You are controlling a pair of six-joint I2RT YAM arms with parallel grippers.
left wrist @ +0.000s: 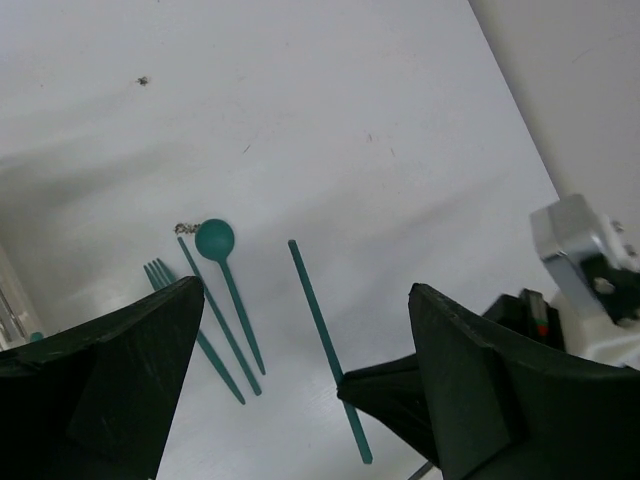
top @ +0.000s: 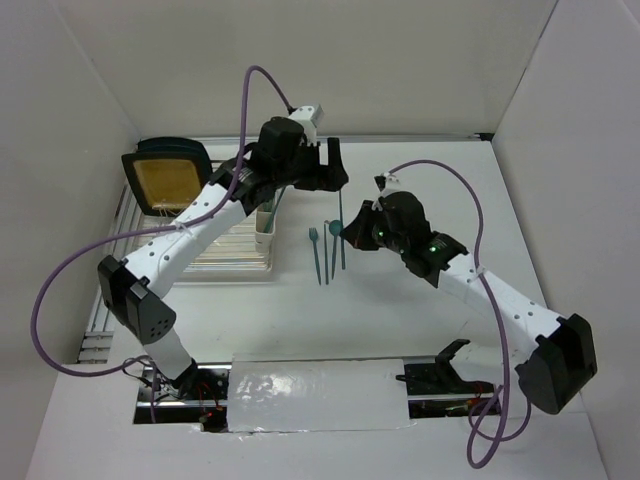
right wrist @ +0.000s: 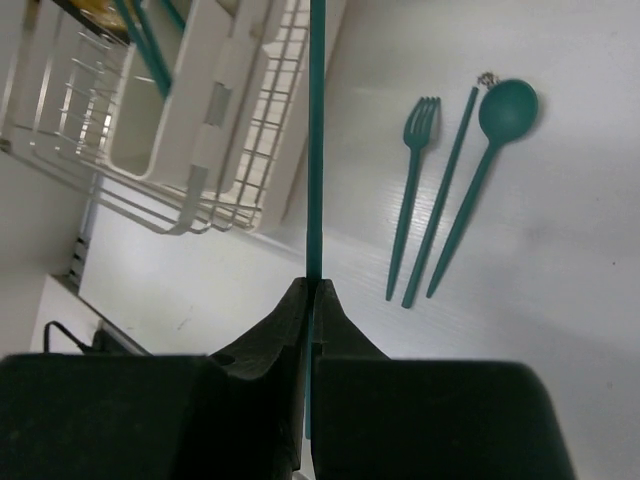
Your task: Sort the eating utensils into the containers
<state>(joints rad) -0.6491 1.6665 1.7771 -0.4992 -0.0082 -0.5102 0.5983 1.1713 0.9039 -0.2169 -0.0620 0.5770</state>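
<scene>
The right claw (right wrist: pixel 312 290) is pinched fully together on a straight dark teal plastic utensil (right wrist: pixel 316 150). It grips near the middle, and a long free length runs up the middle of the right wrist view. I cannot tell whether this piece is a knife. The left claw (left wrist: pixel 305 295) is spread wide with nothing between its fingers, hovering over the white surface (left wrist: pixel 330 120).

Three more pieces lie close together on the surface, in the upper right of the right wrist view: a dark teal plastic fork (right wrist: pixel 408 200), a thin dark teal plastic rod (right wrist: pixel 440 195) and a dark teal round-bowled plastic spoon (right wrist: pixel 468 205). The cream rectangular plastic cups (right wrist: pixel 235 60) stand at the upper left, inside a white wire-ribbed rack (right wrist: pixel 270 120). Some teal pieces (right wrist: pixel 150 50) are already standing in one cup.

These pieces look light, stiff but a little springy, and smooth. A piece held by its end may well pivot or slip in the pinch. The ones lying flat offer little height, so mid-handle seems the safest place to grip. They lie so close that a finger could nudge a neighbour.

The rack's wire wall and the cup rims stand between the held piece and a cup mouth. In the overhead view the left arm also stretches across the rack, crowding that approach.
</scene>
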